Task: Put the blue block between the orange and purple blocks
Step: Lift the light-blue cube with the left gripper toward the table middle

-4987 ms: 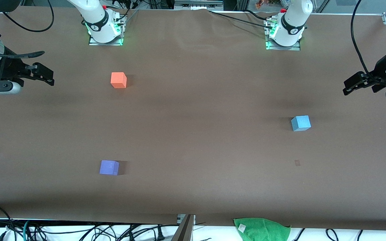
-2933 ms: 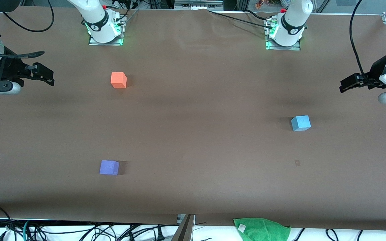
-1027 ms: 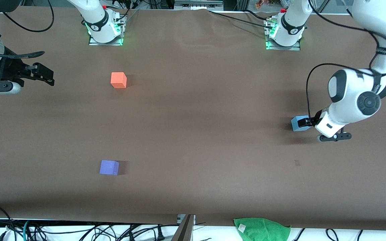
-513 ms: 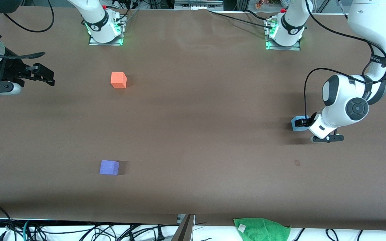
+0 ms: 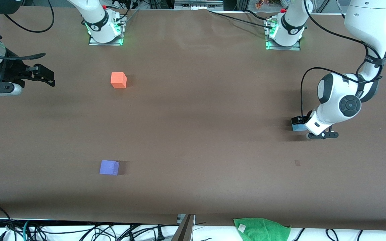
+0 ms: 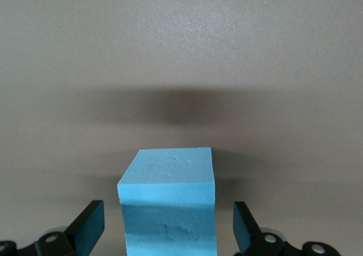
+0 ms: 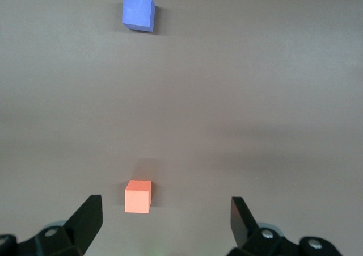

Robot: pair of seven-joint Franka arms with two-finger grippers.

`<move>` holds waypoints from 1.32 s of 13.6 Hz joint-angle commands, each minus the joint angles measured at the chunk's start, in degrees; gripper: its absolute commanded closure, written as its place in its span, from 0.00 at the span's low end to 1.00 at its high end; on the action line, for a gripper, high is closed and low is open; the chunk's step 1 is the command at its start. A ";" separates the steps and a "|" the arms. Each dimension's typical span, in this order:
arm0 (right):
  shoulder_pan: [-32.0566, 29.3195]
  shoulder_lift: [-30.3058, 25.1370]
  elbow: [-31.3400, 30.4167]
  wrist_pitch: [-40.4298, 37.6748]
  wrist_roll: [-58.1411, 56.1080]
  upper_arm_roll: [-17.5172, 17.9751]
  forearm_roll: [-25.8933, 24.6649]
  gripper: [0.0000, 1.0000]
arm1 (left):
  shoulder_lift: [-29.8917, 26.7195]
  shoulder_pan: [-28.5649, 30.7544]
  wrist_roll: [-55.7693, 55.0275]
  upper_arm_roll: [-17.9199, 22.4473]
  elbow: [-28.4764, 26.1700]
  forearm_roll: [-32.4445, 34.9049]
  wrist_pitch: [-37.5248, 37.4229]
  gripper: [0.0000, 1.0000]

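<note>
The blue block point(image 6: 168, 202) is seen standing flat on the brown worktop point(image 5: 193, 134) toward the left arm's end, well apart from the other two cubes. In the left wrist view its matte faces look slightly dimpled, so it is judged to be light foam or a similar soft-surfaced material: easily lifted, unlikely to slip between pads, and at no risk of breaking, though a hard squeeze might dent it. Its plain, parallel side faces are judged the natural place to be gripped, low and centred so that the cube is not tipped.

The left gripper point(image 6: 168, 236) is lowered around the block, and its fingers point(image 6: 88, 227) are seen spread apart, one on each side of the cube with a clear gap to either face; nothing is clamped yet. In the front view the block point(image 5: 298, 127) is largely covered by that gripper.

The orange block point(image 5: 118, 80) is placed toward the right arm's end, near that arm's base, and the purple block point(image 5: 109, 167) lies at the same end but nearer to the front camera. The open stretch of worktop between them is judged to be the destination.

The right gripper point(image 7: 161, 225) is held waiting over its own end of the worktop, its fingers spread and empty
</note>
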 commanded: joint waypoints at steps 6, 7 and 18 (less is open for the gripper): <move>-0.17 0.58 1.63 -0.38 -0.70 -0.03 0.71 0.00 | 0.06 0.21 -0.08 -0.22 -2.16 1.18 3.49 0.50; -0.17 0.67 1.64 -0.38 -0.70 -0.03 0.71 0.00 | 0.07 -0.14 -0.43 -0.22 -1.98 1.18 3.22 0.61; -0.17 0.67 1.55 -0.38 -0.70 -0.03 0.98 0.00 | -0.03 -5.31 -39.14 -15.33 18.05 -0.05 -20.95 0.71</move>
